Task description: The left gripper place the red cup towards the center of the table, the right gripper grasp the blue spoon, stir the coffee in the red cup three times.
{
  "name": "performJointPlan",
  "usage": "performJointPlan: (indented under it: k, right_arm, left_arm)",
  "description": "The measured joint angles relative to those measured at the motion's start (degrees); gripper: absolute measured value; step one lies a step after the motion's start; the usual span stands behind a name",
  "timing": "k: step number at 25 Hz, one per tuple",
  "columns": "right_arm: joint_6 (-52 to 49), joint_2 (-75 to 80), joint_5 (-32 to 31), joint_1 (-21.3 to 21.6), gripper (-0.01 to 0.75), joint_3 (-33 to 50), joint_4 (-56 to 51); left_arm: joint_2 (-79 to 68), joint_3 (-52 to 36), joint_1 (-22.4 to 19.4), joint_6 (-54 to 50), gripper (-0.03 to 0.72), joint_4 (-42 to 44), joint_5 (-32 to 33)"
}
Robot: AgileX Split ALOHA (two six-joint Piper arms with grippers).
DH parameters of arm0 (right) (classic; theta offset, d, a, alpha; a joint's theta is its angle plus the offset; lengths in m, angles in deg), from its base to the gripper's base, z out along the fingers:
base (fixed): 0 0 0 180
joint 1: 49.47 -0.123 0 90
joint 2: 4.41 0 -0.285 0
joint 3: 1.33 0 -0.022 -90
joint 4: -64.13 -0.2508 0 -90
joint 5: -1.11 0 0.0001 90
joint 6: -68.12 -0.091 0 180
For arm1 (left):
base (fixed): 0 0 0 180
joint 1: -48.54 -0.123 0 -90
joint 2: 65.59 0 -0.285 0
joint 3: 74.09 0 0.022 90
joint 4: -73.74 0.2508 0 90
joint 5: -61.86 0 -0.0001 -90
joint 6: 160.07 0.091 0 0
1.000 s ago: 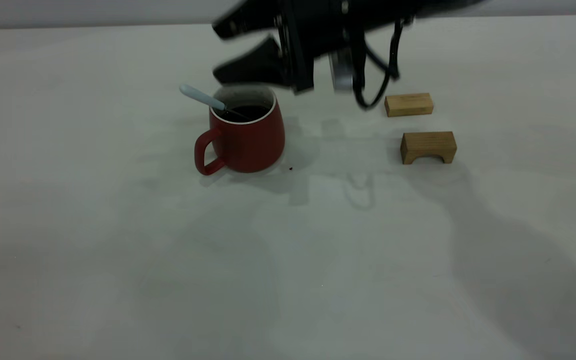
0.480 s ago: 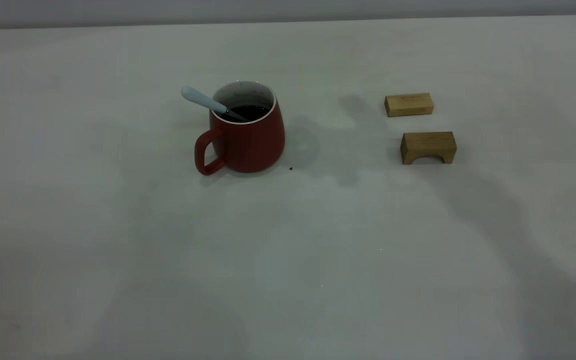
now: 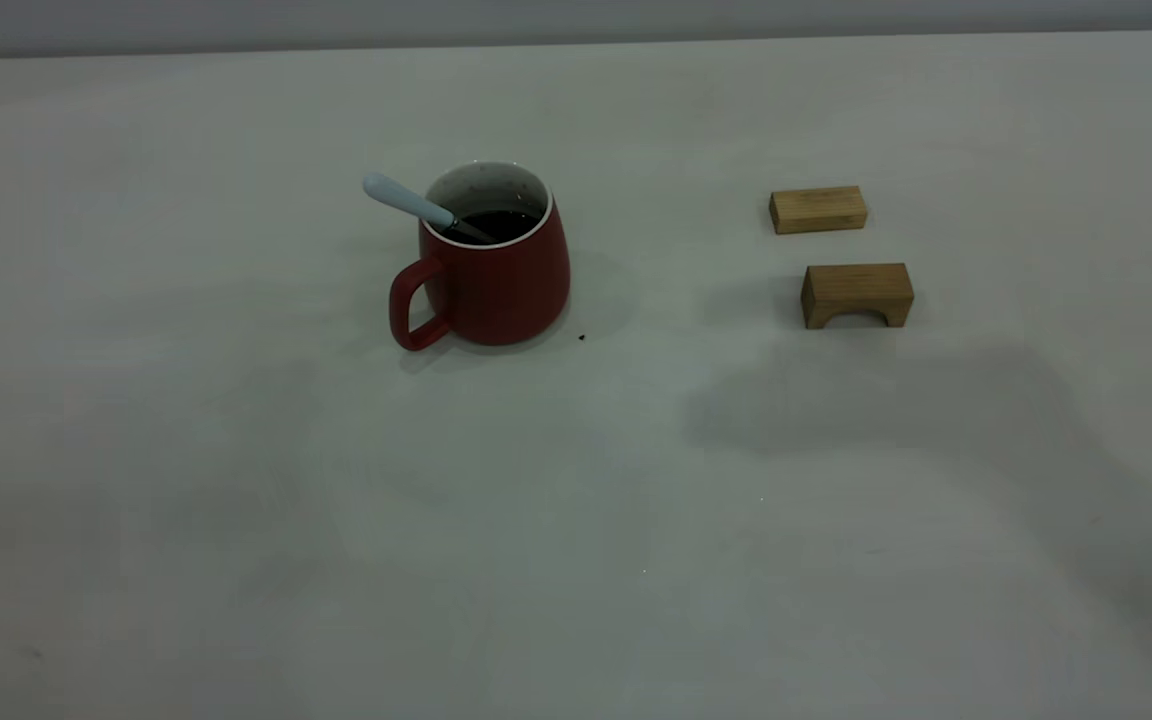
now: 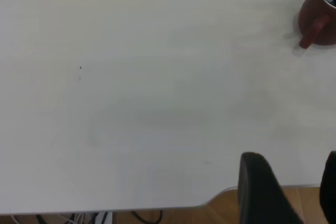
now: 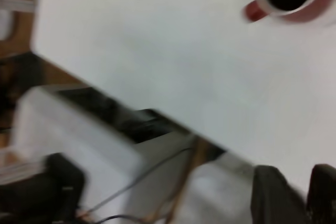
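Right pincer (image 5: 294, 195) gone from above the cup (image 3: 494, 270), now off the tabletop (image 3: 576, 500) edge, fingers slightly apart. Left pincer (image 4: 289, 192) likewise open, cup far off. Glossy red cup centre-left; spoon (image 3: 414, 204) leans in coffee (image 3: 496, 224). Two wooden blocks (image 3: 836, 250) right.

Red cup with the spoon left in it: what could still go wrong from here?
1. The blue spoon leans on the red cup's rim, handle overhanging; a knock could flip it out or splash coffee.
2. A dark speck lies on the table beside the cup, possibly a drip.
3. Two wooden blocks lie toward the right arm's side, in any return path.
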Motion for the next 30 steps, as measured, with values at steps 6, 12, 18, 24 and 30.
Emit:
performJointPlan:
  k: [6,12,18,24,30]
  right_arm:
    - [-3.4,-12.8,-0.8,0.0,0.199,1.3,14.1]
    - [-4.2,-30.5,-0.9,0.6,0.199,17.4,21.4]
    - [-4.2,-50.7,-0.9,8.6,0.201,30.7,23.3]
    - [-3.6,-64.7,-0.9,15.3,0.209,39.8,26.4]
    - [-3.5,-74.4,-0.9,17.2,0.217,51.5,27.2]
  left_arm:
    - [0.0,0.0,0.0,0.0,0.355,0.0,0.0]
    - [0.0,0.0,0.0,0.0,0.355,0.0,0.0]
    - [0.0,0.0,0.0,0.0,0.355,0.0,0.0]
    - [0.0,0.0,0.0,0.0,0.355,0.0,0.0]
    - [0.0,0.0,0.0,0.0,0.355,0.0,0.0]
